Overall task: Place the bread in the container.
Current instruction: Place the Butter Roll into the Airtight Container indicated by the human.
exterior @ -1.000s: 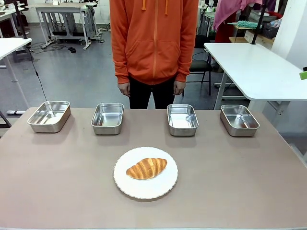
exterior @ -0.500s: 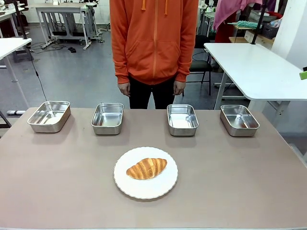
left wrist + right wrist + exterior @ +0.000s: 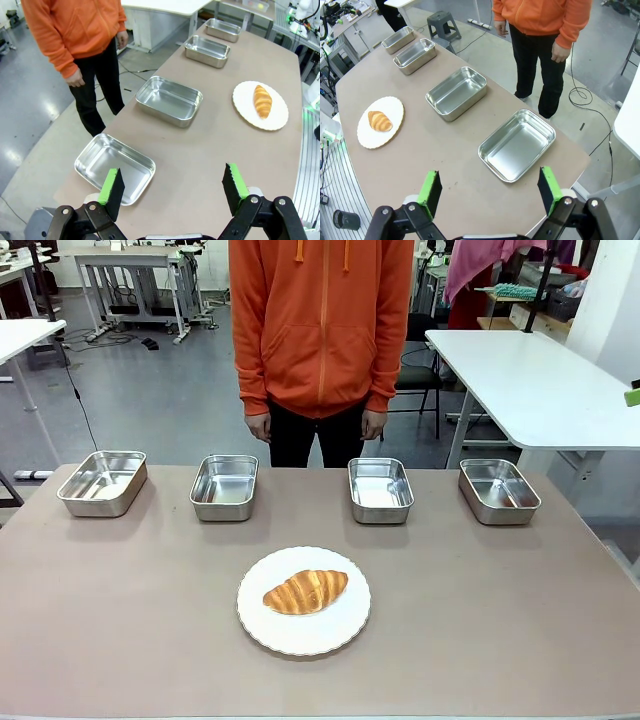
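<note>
The bread, a golden-brown croissant, lies on a round white plate in the near middle of the table; I also see the bread in the left wrist view and the bread in the right wrist view. Several empty steel containers stand in a row along the far side, among them one container and another container nearest the middle. My left gripper hangs open high above the table's left end. My right gripper hangs open high above the right end, nothing between its fingers.
A person in an orange hoodie stands at the far edge, hands down at the sides. Outer containers sit at the far left and far right. The brown tabletop is bare around the plate.
</note>
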Robot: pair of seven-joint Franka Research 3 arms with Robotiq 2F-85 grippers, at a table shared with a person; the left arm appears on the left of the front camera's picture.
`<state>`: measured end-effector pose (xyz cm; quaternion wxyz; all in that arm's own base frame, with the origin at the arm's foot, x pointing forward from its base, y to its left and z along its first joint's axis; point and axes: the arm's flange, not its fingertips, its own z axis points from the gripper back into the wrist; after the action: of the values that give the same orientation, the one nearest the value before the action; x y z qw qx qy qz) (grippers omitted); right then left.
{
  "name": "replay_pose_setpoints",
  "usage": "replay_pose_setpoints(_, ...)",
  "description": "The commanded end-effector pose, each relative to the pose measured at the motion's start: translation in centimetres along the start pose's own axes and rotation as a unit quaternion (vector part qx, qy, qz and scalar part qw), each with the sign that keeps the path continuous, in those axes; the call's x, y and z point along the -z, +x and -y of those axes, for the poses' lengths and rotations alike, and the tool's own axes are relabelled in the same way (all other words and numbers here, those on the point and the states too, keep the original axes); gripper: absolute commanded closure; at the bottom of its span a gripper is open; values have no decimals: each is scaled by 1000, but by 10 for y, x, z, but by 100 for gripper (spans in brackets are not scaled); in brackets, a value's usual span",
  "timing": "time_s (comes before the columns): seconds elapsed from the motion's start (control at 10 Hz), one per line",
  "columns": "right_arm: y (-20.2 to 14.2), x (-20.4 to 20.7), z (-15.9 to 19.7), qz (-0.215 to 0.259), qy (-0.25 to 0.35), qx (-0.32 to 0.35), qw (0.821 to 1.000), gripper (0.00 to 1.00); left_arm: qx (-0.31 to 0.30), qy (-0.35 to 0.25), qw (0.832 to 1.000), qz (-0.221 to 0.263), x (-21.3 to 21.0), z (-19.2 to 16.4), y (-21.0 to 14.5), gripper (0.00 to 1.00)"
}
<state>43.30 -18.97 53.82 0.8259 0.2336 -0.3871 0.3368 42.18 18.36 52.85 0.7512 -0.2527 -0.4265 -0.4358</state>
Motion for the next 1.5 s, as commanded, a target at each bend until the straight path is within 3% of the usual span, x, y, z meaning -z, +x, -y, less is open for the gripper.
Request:
replay_pose_setpoints(0.0, 1, 0, 0, 5, 3, -3, 1000, 0, 7, -4, 1000, 7, -3, 0, 0, 0)
replay_pose_setpoints(1.4, 1, 0, 0, 5, 3, -3, 1000, 0, 7, -4, 1000, 7, -3, 0, 0, 0)
